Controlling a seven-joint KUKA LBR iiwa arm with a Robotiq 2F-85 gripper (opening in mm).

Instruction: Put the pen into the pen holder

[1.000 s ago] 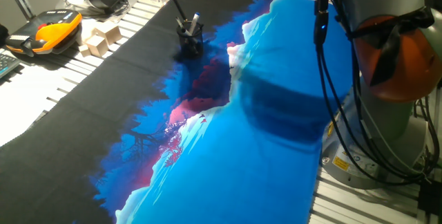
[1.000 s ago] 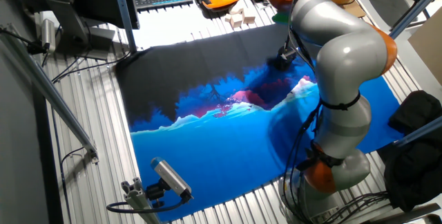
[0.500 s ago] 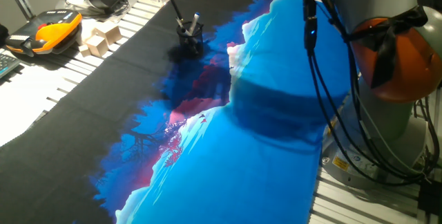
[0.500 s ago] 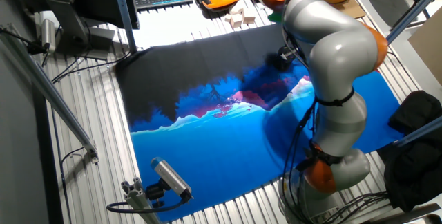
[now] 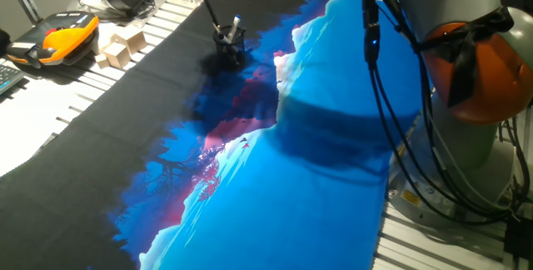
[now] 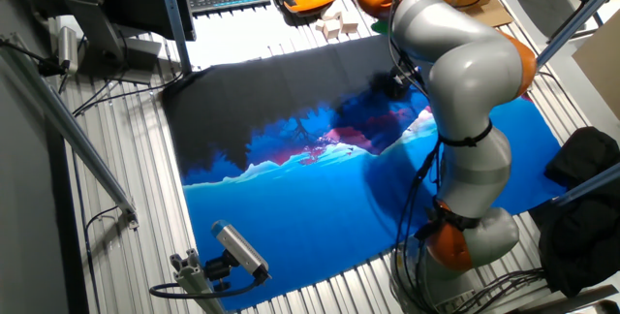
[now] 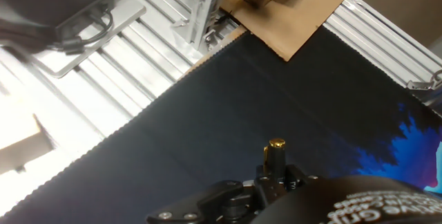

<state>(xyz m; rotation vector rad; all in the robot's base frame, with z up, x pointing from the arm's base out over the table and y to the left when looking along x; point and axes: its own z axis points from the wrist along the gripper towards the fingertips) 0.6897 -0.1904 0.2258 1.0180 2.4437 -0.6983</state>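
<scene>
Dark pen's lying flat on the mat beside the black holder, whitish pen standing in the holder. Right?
Not flat. The one fixed view shows the dark pen leaning steeply, with its lower end at the rim of the black holder and not yet inside it. The whitish pen does stand in the holder.

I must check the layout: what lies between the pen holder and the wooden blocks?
In one fixed view, only bare black cloth lies between the pen holder and the wooden blocks.

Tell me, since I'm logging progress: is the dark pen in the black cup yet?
Not yet. The pen slants down from the gripper, its lower end just at the cup's rim.
</scene>
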